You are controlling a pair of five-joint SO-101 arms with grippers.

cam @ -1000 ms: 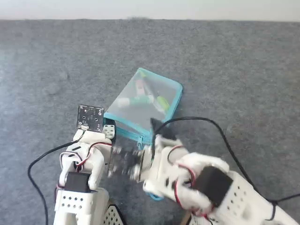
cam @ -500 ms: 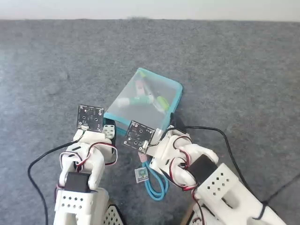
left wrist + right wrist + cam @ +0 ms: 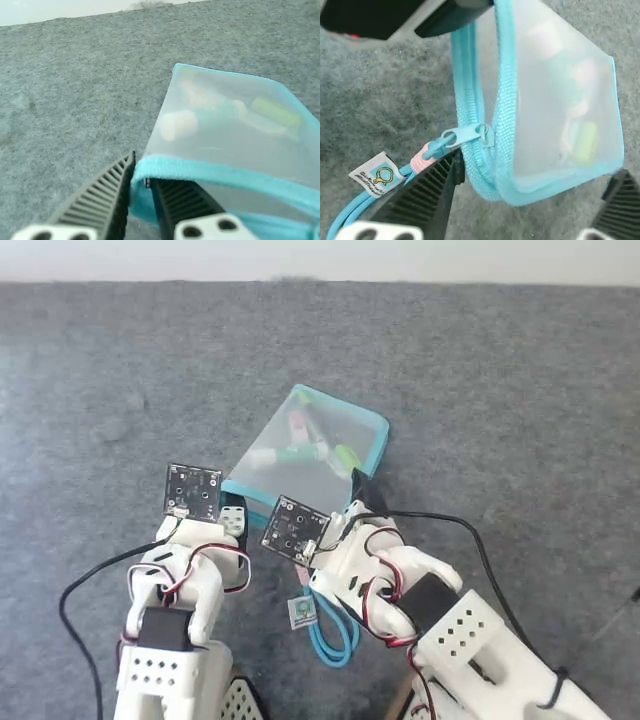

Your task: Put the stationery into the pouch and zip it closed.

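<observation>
Pouch [image 3: 355, 432]: see-through mesh w/ teal trim, lying flat just above centre of the high view. Inside: stationery [image 3: 300, 454], a few short pcs in green, white and pinkish, bunched mid-pouch; exact types can't tell.

Zip pull [image 3: 465, 136] is teal and sits on the zip track near the pouch end closest to the arms. Whether the zip is fully closed, can't tell. Teal cord [image 3: 330, 632] w/ a pink band runs off the pull and loops on the mat below the pouch, lower centre of the high view. Small white tag [image 3: 376, 175] on the cord has a round logo + print, too small to read.

Left gripper [image 3: 142, 172]: jaws pressed together on the pouch's teal edge, at its lower-left corner in the high view.

Right gripper [image 3: 538, 167]: jaws wide apart, pouch end lying between them, one jaw just beside the zip pull, gripping nothing.

Surface: grey felt-like mat [image 3: 520, 380] over the whole table. Pale wall [image 3: 320, 258] shows as a strip along the top edge of the high view.
</observation>
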